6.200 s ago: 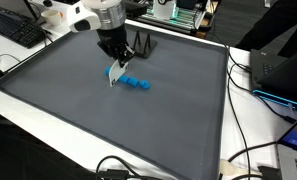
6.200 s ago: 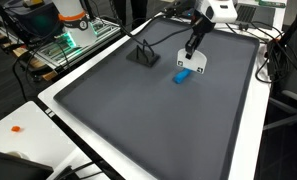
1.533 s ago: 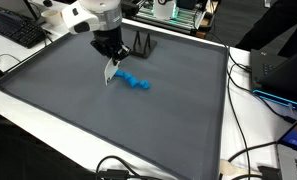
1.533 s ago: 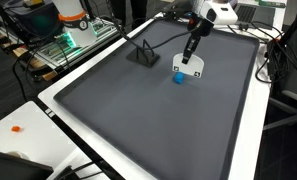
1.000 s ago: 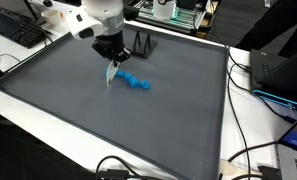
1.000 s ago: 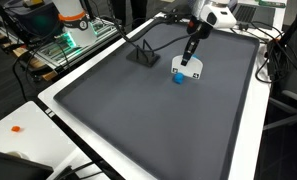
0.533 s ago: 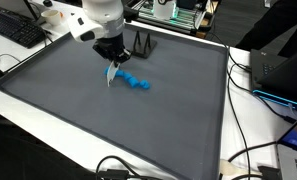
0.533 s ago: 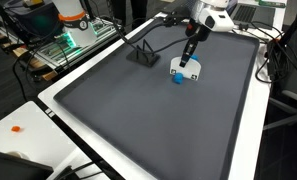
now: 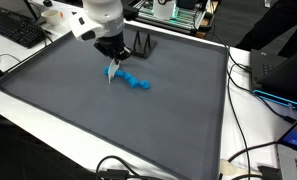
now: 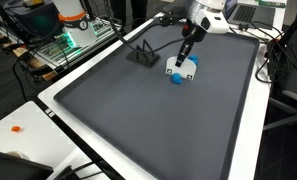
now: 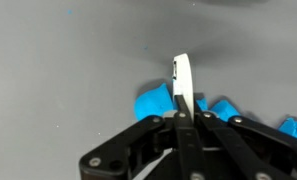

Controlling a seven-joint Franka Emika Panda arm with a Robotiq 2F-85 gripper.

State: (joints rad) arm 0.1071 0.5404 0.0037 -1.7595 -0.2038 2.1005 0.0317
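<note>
Grey mat (image 9: 88,120) below — my gripper (image 11: 184,118) pinches one white strip (image 11: 184,78) tight. Several blue knobbly pieces lie just beside it, mostly at four o'clock, and one black stand (image 9: 142,44) is at two.

No word, number, brand or sign can be read in any view. The white strip (image 11: 185,85) bears a small dark mark near its upper edge in the wrist view. In an exterior view the white strip (image 10: 174,69) shows a few dark spots on its face. All of these are too small and blurred to make out as letters or figures
</note>
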